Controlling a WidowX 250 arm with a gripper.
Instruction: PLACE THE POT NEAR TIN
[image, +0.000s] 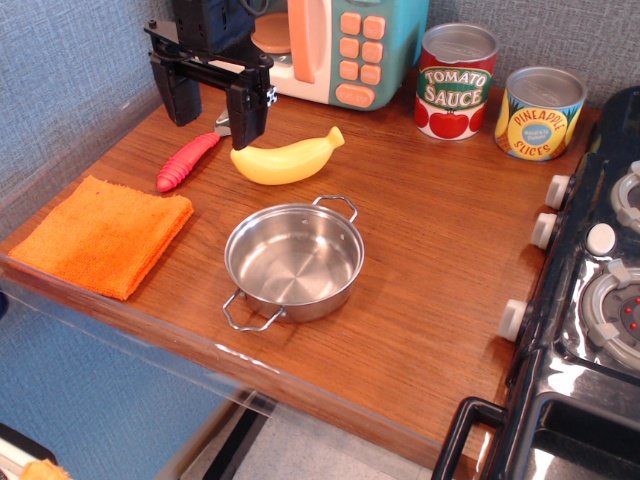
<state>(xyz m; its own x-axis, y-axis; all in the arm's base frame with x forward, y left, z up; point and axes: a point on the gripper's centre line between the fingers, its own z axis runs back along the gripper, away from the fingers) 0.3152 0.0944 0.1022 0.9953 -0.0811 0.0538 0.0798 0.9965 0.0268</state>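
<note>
I am watching the shallow shiny stainless-steel pot (294, 261) sitting empty mid-table, well apart from the red tomato-sauce tin (456, 82). My black gripper (212, 106) is hanging wide open, holding nothing, above the red-handled utensil (186, 161). I am judging the pot light, rigid, slippery; I am favouring its rim over the thin wire handles.

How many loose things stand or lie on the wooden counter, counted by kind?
Cans: 2, tomato sauce can and pineapple slices can
Pots: 1, pot
Toy foods: 1, banana
Utensils: 1, red-handled utensil
Cloths: 1, orange cloth
Total: 6
</note>
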